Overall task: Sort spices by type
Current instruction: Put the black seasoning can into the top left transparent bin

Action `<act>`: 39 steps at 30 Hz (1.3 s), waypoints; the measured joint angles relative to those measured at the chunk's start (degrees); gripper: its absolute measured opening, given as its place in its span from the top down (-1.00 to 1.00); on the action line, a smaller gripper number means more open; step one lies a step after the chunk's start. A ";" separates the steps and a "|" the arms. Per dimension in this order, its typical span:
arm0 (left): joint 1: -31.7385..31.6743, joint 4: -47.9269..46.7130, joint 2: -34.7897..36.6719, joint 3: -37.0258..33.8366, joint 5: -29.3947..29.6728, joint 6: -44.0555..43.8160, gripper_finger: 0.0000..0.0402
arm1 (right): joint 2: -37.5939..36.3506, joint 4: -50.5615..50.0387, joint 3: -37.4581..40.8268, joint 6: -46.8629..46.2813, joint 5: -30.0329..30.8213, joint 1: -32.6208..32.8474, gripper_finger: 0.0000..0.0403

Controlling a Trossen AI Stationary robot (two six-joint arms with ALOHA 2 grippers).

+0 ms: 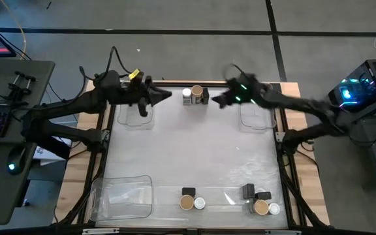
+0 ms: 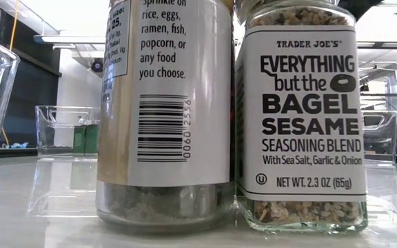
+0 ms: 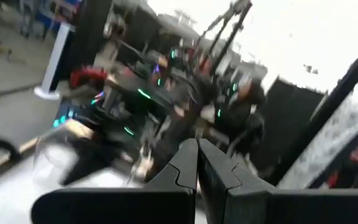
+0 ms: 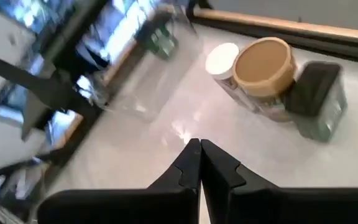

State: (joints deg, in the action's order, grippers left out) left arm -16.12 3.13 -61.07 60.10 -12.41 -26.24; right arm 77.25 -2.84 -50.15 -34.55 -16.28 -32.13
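The broad middle of the white table top (image 1: 194, 150) lies bare, giving open passage from side to side. At the far edge a tight cluster of three spice containers (image 1: 195, 95), white-topped, tan-topped and black, touching one another, stands between the left gripper (image 1: 165, 96) and the right gripper (image 1: 218, 101), each with fingers pressed together. A clear plastic bin (image 1: 136, 115) sits under the left arm and another clear bin (image 1: 256, 116) under the right. Along the near edge a large clear bin (image 1: 123, 196) fills the left corner; a group of small jars (image 1: 192, 200) and a second group (image 1: 260, 201) stand apart with a gap between.
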 joint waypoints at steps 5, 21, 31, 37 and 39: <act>0.02 -11.63 4.15 -0.02 0.56 3.42 1.00 | 16.08 -12.27 -15.35 7.18 1.29 -3.87 1.00; 0.02 -18.73 10.35 -0.02 0.84 10.91 1.00 | 30.13 -22.25 -29.39 6.32 13.88 -4.23 1.00; 0.02 -19.88 10.20 -0.02 1.21 10.91 1.00 | 30.12 -22.75 -27.88 6.52 14.81 -3.85 1.00; 0.06 -19.86 10.20 -0.02 3.89 10.89 1.00 | 30.08 -23.44 -27.78 7.83 14.55 -2.98 1.00; 0.04 -19.88 10.18 -0.02 4.56 10.89 1.00 | 30.03 -24.27 -27.78 8.14 14.17 -2.39 1.00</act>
State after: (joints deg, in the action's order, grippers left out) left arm -16.08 -16.75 -50.89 60.07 -7.86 -15.35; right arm 107.28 -27.11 -77.93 -26.41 -2.11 -34.52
